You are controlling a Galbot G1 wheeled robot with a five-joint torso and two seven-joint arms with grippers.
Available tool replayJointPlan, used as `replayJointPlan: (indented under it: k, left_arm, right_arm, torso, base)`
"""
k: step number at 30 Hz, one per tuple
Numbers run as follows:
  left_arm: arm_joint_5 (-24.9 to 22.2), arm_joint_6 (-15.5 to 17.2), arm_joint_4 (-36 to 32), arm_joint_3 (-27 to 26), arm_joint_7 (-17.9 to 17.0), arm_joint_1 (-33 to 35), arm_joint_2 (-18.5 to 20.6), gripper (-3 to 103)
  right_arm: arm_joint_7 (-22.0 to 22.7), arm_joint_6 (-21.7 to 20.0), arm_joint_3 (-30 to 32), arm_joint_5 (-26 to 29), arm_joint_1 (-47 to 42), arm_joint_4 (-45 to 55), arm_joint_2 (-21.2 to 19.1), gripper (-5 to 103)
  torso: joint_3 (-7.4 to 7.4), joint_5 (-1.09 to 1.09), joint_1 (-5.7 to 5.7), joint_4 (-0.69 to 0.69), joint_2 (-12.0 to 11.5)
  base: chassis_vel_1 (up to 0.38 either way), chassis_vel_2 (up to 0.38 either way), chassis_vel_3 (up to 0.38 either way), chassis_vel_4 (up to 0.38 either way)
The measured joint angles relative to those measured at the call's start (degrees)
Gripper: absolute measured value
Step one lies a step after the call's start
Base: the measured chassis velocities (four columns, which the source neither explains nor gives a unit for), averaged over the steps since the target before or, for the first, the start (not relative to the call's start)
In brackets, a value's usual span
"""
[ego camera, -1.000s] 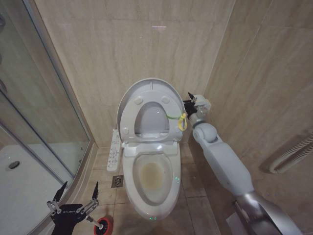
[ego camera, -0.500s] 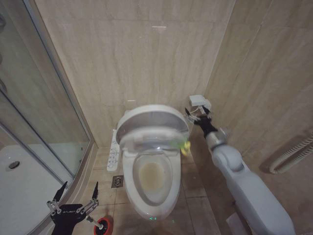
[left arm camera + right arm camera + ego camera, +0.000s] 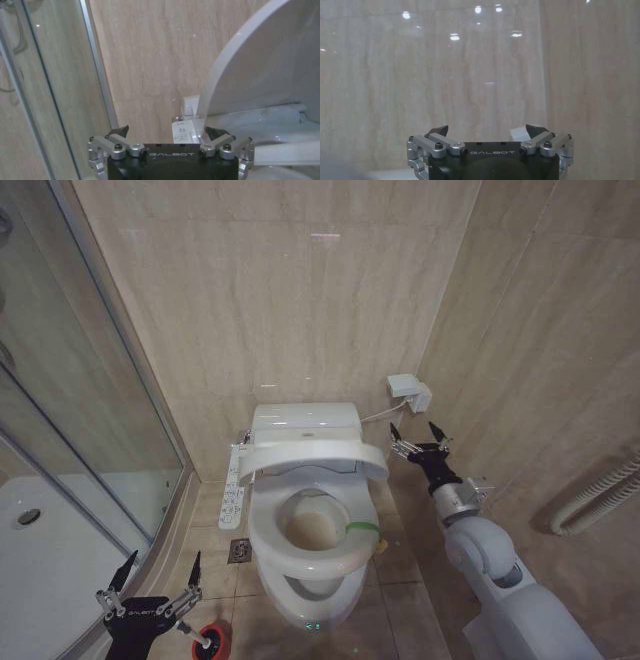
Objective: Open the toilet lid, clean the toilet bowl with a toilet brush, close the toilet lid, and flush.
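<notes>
Lid [image 3: 318,458] is half-lowered, tilted above the bowl [image 3: 310,580]. Right hand [image 3: 419,442] hangs open and empty beside it. Left hand [image 3: 158,579] is open, empty, above the brush [image 3: 203,641].

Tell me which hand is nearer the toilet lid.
Right. The right hand hovers open just beside the half-lowered toilet lid; the left hand waits open low by the shower, well away.

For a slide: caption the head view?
Lid half-lowered over the bowl; open right gripper beside it, open left gripper by the brush.
</notes>
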Motion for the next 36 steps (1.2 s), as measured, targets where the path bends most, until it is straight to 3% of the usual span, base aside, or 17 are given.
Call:
replayJointPlan:
  k: [17, 27, 31, 33, 36]
  left_arm:
    - [0.0, 0.0, 0.0, 0.0, 0.0, 0.0, 0.0, 100]
    - [0.0, 0.0, 0.0, 0.0, 0.0, 0.0, 0.0, 100]
    - [0.0, 0.0, 0.0, 0.0, 0.0, 0.0, 0.0, 100]
    - [0.0, 0.0, 0.0, 0.0, 0.0, 0.0, 0.0, 100]
    - [0.0, 0.0, 0.0, 0.0, 0.0, 0.0, 0.0, 100]
  right_arm:
    - [1.85, -5.24, 5.16, 0.08, -13.15, 7.59, 3.12, 100]
    - [1.02, -8.06, 7.68, -0.89, -23.06, 18.92, 5.87, 100]
    - [-1.18, -8.59, 9.52, -1.26, -26.55, 22.6, 7.02, 100]
    - [-5.62, -8.71, 11.58, -2.34, -29.13, 24.06, 7.36, 100]
    - [-7.25, -8.43, 12.51, -3.35, -30.82, 24.95, 7.66, 100]
  torso:
    - [0.0, 0.0, 0.0, -0.01, -0.01]
    - [0.0, -0.01, 0.0, -0.01, -0.01]
    - [0.0, 0.0, 0.0, -0.01, -0.01]
    - [0.0, -0.01, 0.0, -0.02, -0.01]
    - [0.0, 0.0, 0.0, -0.01, -0.01]
  base:
    - [0.0, 0.0, 0.0, 0.0]
    - [0.0, 0.0, 0.0, 0.0]
    - [0.0, 0.0, 0.0, 0.0]
    - [0.0, 0.0, 0.0, 0.0]
    - [0.0, 0.0, 0.0, 0.0]
